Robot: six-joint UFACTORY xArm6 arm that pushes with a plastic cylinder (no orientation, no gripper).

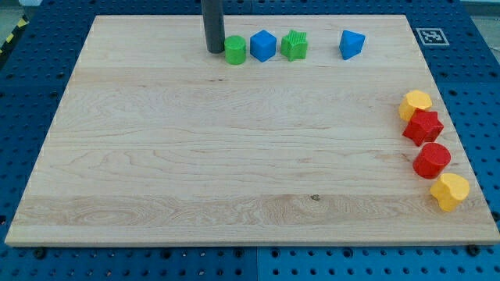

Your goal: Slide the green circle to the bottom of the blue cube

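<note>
Wooden board [234,156]: my tip [214,51] touches green circle [235,50] beside blue cube [263,45].

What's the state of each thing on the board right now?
my tip: down on the board, touching the green circle's left side
green circle: just left of the blue cube, not below it yet
blue cube: top row, untouched
green star: right of the blue cube
blue wedge: alone, top right
yellow hexagon, red star, red circle, yellow heart: column at right edge
</note>
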